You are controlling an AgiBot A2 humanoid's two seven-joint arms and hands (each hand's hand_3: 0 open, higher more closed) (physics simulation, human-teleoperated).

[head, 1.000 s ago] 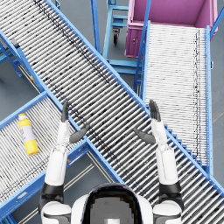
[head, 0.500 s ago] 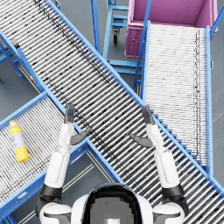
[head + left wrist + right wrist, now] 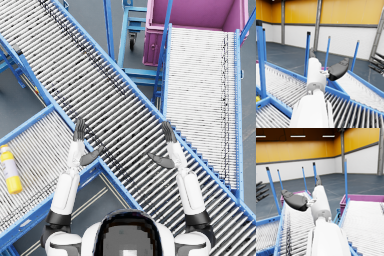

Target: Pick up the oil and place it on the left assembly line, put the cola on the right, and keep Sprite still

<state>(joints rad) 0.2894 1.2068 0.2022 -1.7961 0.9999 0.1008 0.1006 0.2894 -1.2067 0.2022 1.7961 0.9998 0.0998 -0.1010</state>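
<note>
The oil, a yellow bottle with a white label (image 3: 10, 169), lies on the left roller line (image 3: 42, 150) near the picture's left edge. No cola or Sprite shows in any view. My left hand (image 3: 81, 145) is raised over the blue rail between the left line and the central diagonal conveyor (image 3: 100, 85), fingers apart, holding nothing. My right hand (image 3: 166, 148) hovers over the central conveyor, also spread and empty. Each wrist view shows its own hand bare: left hand (image 3: 332, 68), right hand (image 3: 302, 198). The oil lies well left of my left hand.
A right roller line (image 3: 200, 95) runs up to a purple bin (image 3: 200, 15). Blue rails and upright posts (image 3: 307, 53) border the lines. A blue cart frame (image 3: 132, 30) stands on the grey floor behind the central conveyor.
The oil bottle has travelled along the left line toward the picture's left edge. Both hands have drawn back slightly toward me and stayed spread and empty.
</note>
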